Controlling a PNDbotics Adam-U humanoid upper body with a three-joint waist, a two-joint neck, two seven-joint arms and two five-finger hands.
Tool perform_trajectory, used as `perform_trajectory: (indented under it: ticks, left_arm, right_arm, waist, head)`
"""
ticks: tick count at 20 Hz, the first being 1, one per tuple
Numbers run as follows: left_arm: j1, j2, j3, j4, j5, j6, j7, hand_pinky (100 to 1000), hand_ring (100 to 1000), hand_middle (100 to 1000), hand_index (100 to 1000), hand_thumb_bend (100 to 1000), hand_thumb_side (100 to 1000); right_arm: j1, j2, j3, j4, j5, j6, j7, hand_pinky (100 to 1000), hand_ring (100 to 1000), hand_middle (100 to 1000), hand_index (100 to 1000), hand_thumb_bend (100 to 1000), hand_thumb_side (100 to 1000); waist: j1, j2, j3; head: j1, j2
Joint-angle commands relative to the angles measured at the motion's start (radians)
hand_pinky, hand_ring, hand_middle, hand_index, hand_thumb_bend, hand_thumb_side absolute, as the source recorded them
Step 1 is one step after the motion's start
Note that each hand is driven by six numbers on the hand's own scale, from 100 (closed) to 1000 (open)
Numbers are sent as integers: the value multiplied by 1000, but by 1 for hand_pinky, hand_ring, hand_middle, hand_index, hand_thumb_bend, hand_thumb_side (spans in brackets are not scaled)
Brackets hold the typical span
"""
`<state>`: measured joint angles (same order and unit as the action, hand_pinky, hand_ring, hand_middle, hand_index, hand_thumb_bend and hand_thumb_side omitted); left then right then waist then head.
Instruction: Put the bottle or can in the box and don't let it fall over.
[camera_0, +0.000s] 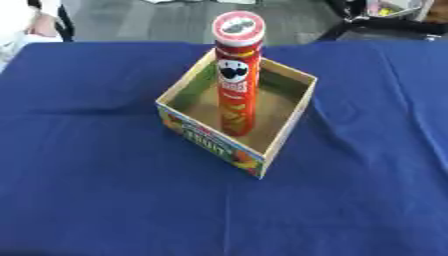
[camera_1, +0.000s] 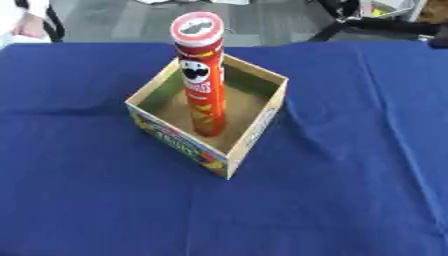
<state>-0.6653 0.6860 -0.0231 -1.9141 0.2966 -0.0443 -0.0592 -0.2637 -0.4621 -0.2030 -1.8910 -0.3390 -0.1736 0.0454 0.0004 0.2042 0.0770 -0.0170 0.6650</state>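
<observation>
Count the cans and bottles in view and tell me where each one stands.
1. A single tall red can stands upright inside the open cardboard box on the blue tablecloth, its base on the box floor. No other can or bottle shows; neither hand is in view.

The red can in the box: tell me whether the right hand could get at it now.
Probably yes: the red can stands upright, well above the box walls, with nothing beside it. Neither hand is in view, though.

Print on the box's (camera_0: 220, 141) front wall reads "FRUIT". The can's (camera_0: 237, 80) base shows above that wall. The desk (camera_0: 105, 200) is cut off by picture edges.
</observation>
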Motion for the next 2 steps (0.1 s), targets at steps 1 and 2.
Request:
perform_trajectory:
  ticks: [1,2]
  left_arm:
    - [64,8,51,-79,72,-39,19,562,835,859,868,137,692]
    - [96,-10,64,-82,78,-62,19,555,836,871,883,188,701]
  right_arm:
    - [-8,-17,-11,-21,-5,-2,-2,996,692,747,963,100,709]
    - [-6,-11,-12,-18,-3,-2,0,998,691,748,965,100,712]
  waist:
    - [-8,-16,5]
    - [-15,-12,8]
  head:
    - [-15,-20]
    - [-18,-25]
